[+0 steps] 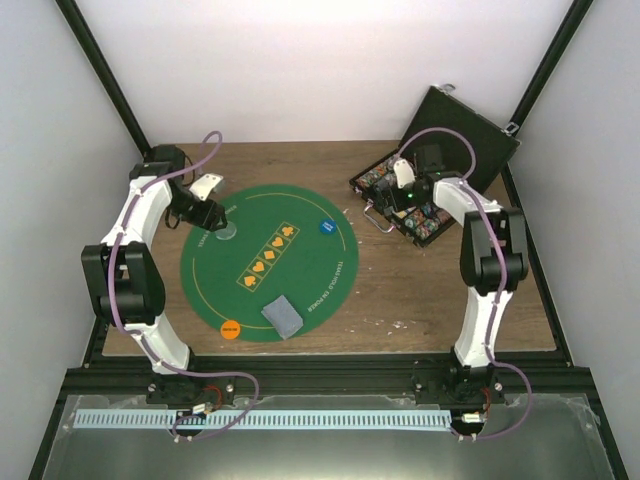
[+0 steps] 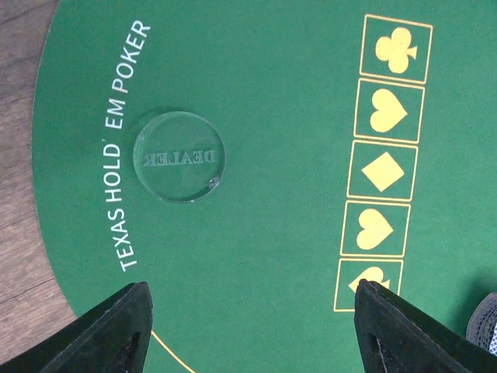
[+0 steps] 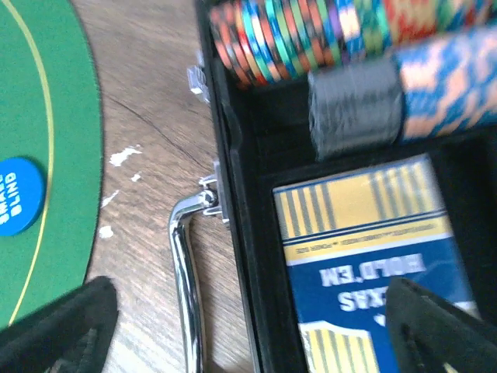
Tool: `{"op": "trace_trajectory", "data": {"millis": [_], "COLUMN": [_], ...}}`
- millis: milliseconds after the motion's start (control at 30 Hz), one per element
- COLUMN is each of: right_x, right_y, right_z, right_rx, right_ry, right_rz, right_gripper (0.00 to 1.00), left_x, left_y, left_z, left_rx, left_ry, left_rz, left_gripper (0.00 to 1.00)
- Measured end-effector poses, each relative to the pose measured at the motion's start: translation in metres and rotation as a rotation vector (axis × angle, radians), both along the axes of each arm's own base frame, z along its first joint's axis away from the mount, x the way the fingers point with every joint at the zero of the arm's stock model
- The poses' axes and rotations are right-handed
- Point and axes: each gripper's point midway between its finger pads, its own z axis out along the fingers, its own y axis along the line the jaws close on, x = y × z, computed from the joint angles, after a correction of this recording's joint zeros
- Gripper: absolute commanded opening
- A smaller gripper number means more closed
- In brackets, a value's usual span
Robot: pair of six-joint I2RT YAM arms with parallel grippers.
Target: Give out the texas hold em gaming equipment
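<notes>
The left gripper (image 2: 252,311) is hovering with its fingers spread wide and empty over the far left of the green mat (image 1: 300,290). A clear dealer disc (image 2: 178,155) is lying flat just beyond its tips. The right gripper (image 3: 252,311), also spread and holding nothing, is hanging over the near edge of the open black case (image 1: 470,130) on the right.

I'm counting three discs on the mat: the clear one, a blue disc (image 1: 326,228) on the right side and an orange disc (image 1: 230,327) at the near rim. One small pile of cards (image 1: 282,315) is sitting beside the orange one.

In the case there's one boxed deck (image 3: 365,256). Poker chips (image 3: 311,39) are standing on edge in rows, too many to count.

The discs look thin, stiff and slick, so I'd pinch across the rim. The chips look rigid, best taken a few at a time across their faces. The cards are light and likely to slide apart, so grip the long edges.
</notes>
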Motion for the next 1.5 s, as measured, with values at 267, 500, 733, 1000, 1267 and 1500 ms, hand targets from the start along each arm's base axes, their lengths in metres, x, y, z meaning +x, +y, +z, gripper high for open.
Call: {"op": "trace_trajectory", "data": {"millis": [267,500,733,1000,1267,1500], "right_x": [-0.007,0.002,0.017,-0.026,-0.027,-0.038], "right_y": [-0.025,-0.065,-0.092,-0.097,-0.072,-0.07], "right_z": [0.133,0.234,0.143,0.025,0.013,-0.008], "right_rx": [-0.113,-0.094,-0.144,-0.215,-0.181,-0.242], "right_ry": [-0.529,-0.818,-0.444,0.004,0.108,0.181], "right_rz": [0.031,-0.112,-0.148,-0.102,-0.013,-0.003], "right_gripper": [1.0,1.0,0.96,0.78,0.69,0.69], "left_x": [0.008,0.033,0.038,0.037,0.034,0.034], "left_y": [0.0,-0.001,-0.007,-0.007,-0.005,-0.004], "left_z": [0.009,0.034,0.044,0.042,0.036,0.035], "left_rx": [-0.009,-0.048,-0.1,-0.103,-0.084,-0.078], "left_ry": [-0.025,-0.144,-0.175,-0.163,-0.146,-0.147], "left_rz": [0.028,0.111,0.134,0.139,0.138,0.131], "left_gripper": [0.79,0.81,0.79,0.78,0.78,0.78]}}
